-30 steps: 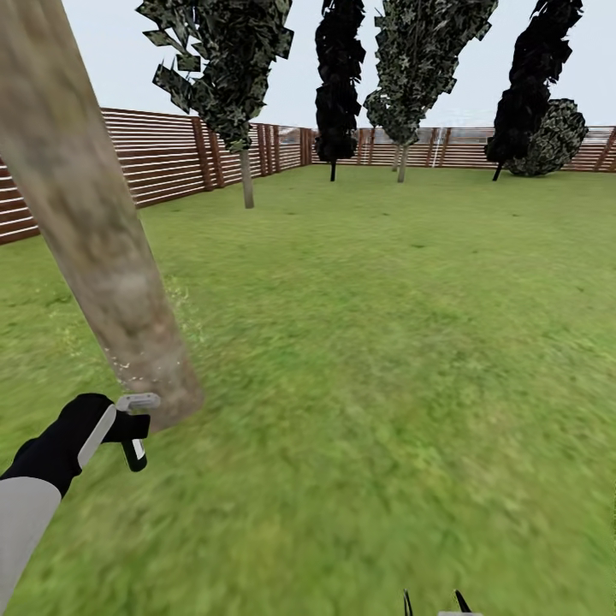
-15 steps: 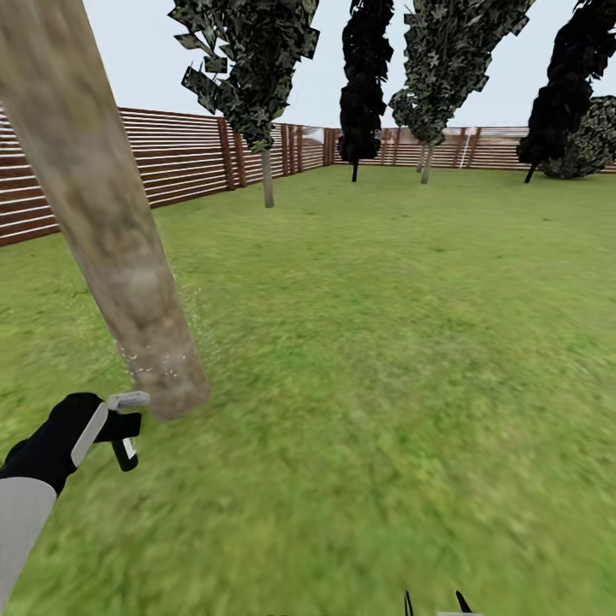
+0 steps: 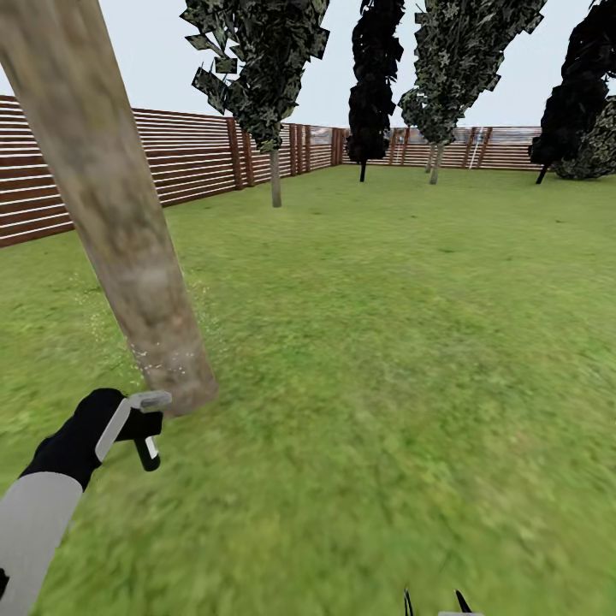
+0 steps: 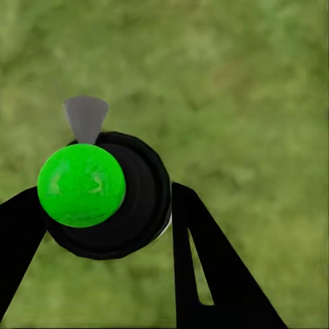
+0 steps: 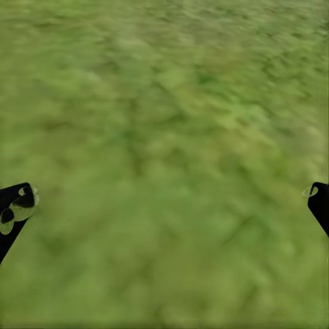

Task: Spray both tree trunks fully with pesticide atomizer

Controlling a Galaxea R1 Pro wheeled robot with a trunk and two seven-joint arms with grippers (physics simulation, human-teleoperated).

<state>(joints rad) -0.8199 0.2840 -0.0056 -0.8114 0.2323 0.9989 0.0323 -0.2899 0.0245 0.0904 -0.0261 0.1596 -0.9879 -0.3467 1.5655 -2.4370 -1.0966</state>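
Across the whole ground, green lawn (image 3: 411, 359) ran back to a brown slat fence (image 3: 184, 154), with thin-stemmed dark-leaved trees (image 3: 265, 60) along it. At head-view left, one thick tree trunk (image 3: 128, 231) leaned, pale grey-tan and blotchy, its base meeting the grass just beyond the left arm. Pesticide (image 3: 167, 366) showed as fine whitish specks on the trunk's lower part and in the air just beside it.

Left gripper (image 3: 128, 428) sat low near the trunk base, closed around the pesticide atomizer (image 3: 145, 423). Grey spray head was uppermost and pointed at the trunk, dark bottle hanging down. In the left wrist view the atomizer (image 4: 113, 195) was clamped between both black fingers (image 4: 205, 267), with a green sphere (image 4: 81, 185) overlaid on it and the grey nozzle tip (image 4: 86, 116) sticking out past it. Nozzle probably not touching the bark, but the head view is too coarse to confirm.

Right gripper (image 5: 164, 199) was spread wide over bare grass, fingertips at opposite edges of the right wrist view, nothing between them. Its tips (image 3: 436, 603) just showed at the head view's bottom edge.
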